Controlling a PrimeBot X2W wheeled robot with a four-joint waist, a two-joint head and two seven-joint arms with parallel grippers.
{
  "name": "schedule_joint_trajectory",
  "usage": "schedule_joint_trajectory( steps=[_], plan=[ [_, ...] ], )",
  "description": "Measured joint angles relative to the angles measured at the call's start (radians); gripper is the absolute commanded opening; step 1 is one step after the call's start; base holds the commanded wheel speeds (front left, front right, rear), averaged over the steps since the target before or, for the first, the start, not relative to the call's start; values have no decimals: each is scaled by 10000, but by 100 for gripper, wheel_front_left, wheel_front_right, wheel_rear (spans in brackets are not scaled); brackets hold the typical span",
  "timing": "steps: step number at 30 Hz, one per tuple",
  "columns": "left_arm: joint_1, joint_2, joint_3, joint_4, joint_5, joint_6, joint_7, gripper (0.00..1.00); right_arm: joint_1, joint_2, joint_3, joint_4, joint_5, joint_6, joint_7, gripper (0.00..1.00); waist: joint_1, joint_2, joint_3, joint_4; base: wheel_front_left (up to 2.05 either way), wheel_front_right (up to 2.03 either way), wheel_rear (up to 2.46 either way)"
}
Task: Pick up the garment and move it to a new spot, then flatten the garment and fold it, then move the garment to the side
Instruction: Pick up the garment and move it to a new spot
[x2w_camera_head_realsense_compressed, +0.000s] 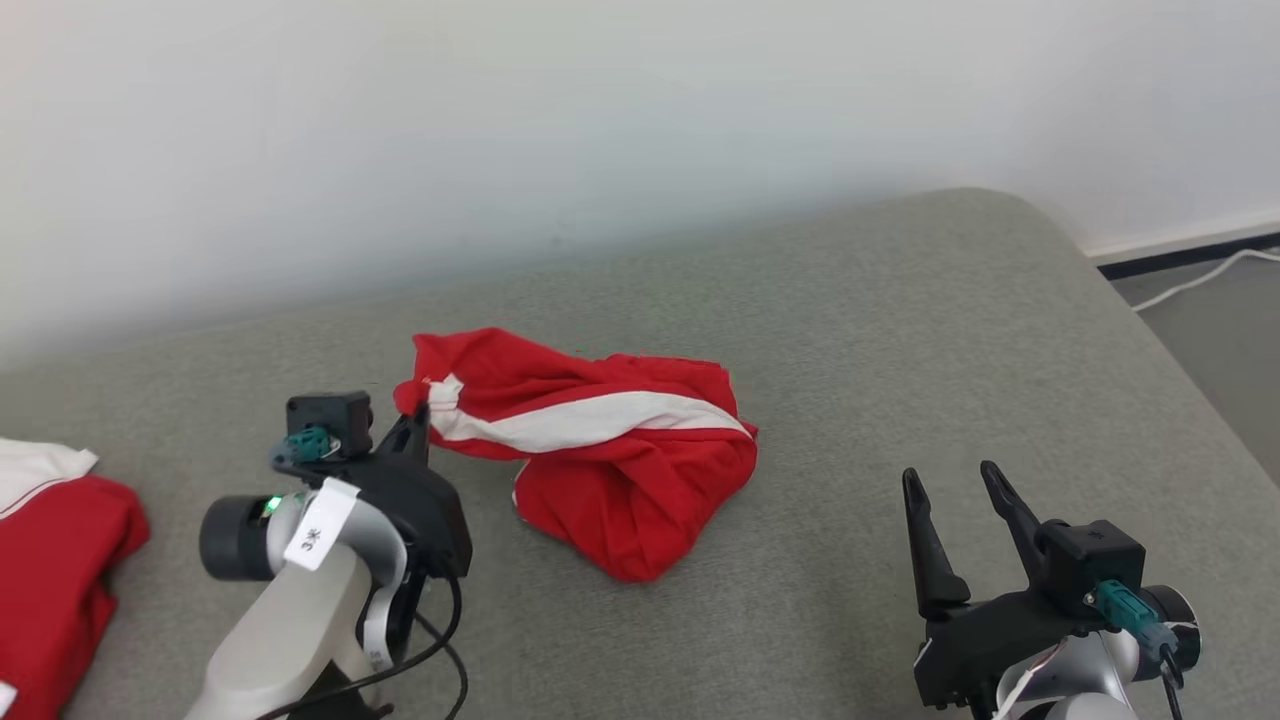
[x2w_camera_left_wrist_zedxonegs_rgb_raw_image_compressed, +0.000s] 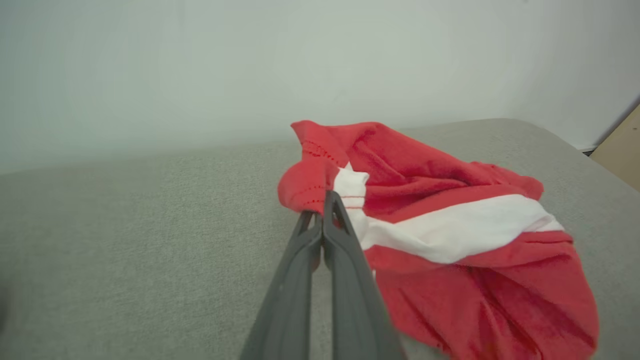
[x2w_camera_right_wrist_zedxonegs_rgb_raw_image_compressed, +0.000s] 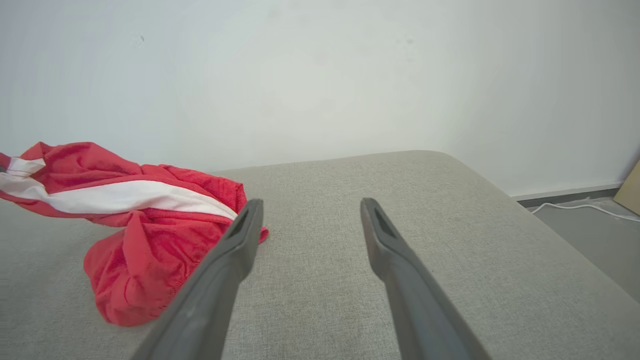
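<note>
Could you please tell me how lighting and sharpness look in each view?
Head view: soft, even light, no glare, a faint shadow under the red garment. Left wrist view: the garment's lower folds smear, and the left end effector softens toward the bottom edge. Right wrist view: the right end effector blurs near the lens, while the grey tabletop keeps a crisp weave.
</note>
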Motion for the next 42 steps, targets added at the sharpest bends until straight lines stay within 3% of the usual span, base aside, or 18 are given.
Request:
schedule_joint_trajectory(
  steps=[8,9,10,11,12,26,30,35,39,42],
  plan=[
    [956,385,303,174,-313,79,-102,0,-11,27,69,-151,-4,0,15,100,-1,0,40,638,0,0,0],
    [1067,384,305,180,-322,79,-102,10,-17,27,71,-151,-4,0,15,100,-1,0,57,685,0,0,0],
    [1155,368,303,192,-326,79,-104,35,-21,29,71,-150,-4,0,17,100,0,0,76,727,0,0,0],
    [1227,370,332,196,-357,79,-151,53,-45,29,109,-123,-6,0,25,100,0,0,95,758,0,0,0],
    [1296,378,359,199,-403,79,-192,98,-61,35,134,-113,-8,0,27,100,0,-1,114,777,0,0,0],
    [2177,683,943,-196,-587,86,-1076,100,-79,50,81,12,-6,0,115,100,0,0,149,894,0,0,0],
    [2379,706,1087,-943,-585,79,-1455,100,-64,-38,-104,71,-6,-2,104,100,0,0,93,957,0,0,0],
    [2801,915,759,-2059,-280,-255,-1584,100,8,-173,-205,104,19,8,38,100,-1,0,-30,1087,0,0,0],
    [3428,1175,708,-2817,-226,-424,-1599,100,123,-207,-213,119,182,192,-105,100,-1,-1,-101,1163,0,0,0],
    [3782,1158,1041,-3413,-230,-207,-1616,100,362,-313,-297,201,194,236,-199,100,-1,0,-154,1251,0,0,0]
  ],
)
